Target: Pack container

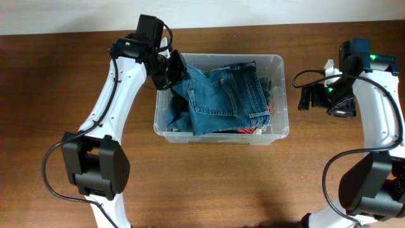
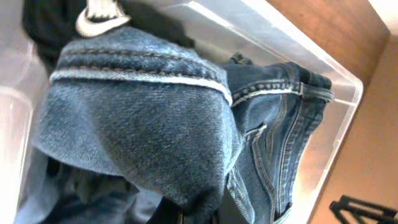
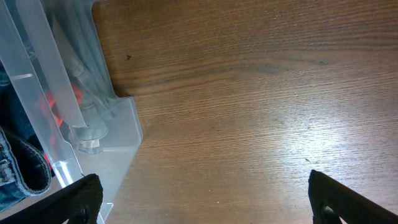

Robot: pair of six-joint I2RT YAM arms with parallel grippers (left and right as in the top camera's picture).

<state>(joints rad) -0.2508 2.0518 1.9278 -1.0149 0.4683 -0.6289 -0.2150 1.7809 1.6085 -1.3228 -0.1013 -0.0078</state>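
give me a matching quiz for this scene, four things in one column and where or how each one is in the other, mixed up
Things:
1. jeans
2. container
3. right gripper
4. left gripper

Place or state:
a. open, above the table, right of the bin
b. clear plastic, standing mid-table
c. blue, heaped inside the bin
d. at the bin's left end, by the denim

Pairs: 1-c, 2-b, 3-a, 4-d
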